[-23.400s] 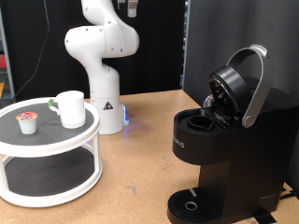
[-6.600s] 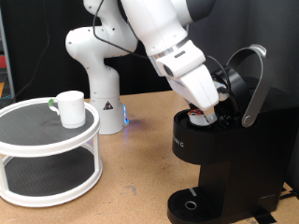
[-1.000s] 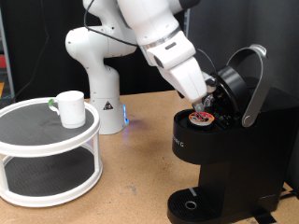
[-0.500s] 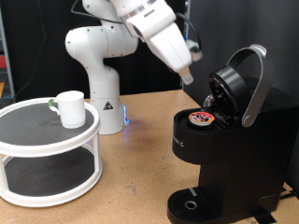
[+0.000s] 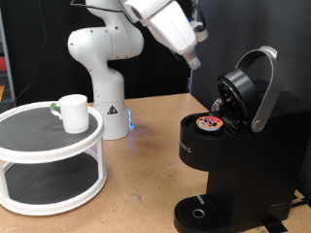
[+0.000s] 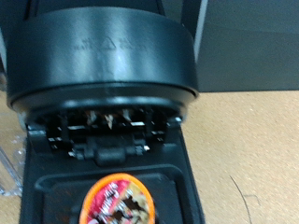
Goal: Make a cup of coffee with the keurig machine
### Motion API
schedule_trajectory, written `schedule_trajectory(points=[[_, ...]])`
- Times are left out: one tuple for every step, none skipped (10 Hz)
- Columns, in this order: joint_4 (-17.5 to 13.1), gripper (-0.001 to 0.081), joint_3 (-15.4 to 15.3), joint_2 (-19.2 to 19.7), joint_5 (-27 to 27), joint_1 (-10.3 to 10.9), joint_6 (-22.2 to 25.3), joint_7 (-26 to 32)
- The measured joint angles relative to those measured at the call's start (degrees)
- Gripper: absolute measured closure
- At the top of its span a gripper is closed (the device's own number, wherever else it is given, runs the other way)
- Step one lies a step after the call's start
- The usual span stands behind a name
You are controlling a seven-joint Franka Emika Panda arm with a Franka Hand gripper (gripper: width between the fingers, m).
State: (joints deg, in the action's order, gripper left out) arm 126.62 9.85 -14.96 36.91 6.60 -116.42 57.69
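The keurig machine [image 5: 228,146] stands upright on the desk [image 5: 146,175] at the exterior view's right, lid raised, its open chamber facing up. A coffee pod [image 5: 208,122] now sits there, delivered. The hand [image 5: 193,60] has lifted away above it, holding nothing; its opening cannot be told. The cup [image 5: 73,112] waits on the round rack [image 5: 49,160], far left.

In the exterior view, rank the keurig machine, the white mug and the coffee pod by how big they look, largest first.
1. The keurig machine, by far the largest.
2. The cup on the round two-tier stand.
3. The pod seated in the open brewer, smallest.
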Motion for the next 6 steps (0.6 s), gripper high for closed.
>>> schedule_trajectory(points=[[-0.3,-0.0002,-0.3,0.1,0.4,0.3,0.8,-0.4],[-0.7,-0.0002,-1.1,0.2,1.0,0.9,1.0,-1.6],[-1.3,-0.0002,-2.3,0.2,1.6,1.5,0.5,-3.5],[-1.6,-0.0002,-3.9,0.2,1.6,1.9,-1.0,-5.6],[-1.7,-0.0002,-5.5,0.2,1.5,2.4,-2.5,-7.5],[-1.8,-0.0002,-7.3,0.2,1.4,2.9,-4.2,-9.2]])
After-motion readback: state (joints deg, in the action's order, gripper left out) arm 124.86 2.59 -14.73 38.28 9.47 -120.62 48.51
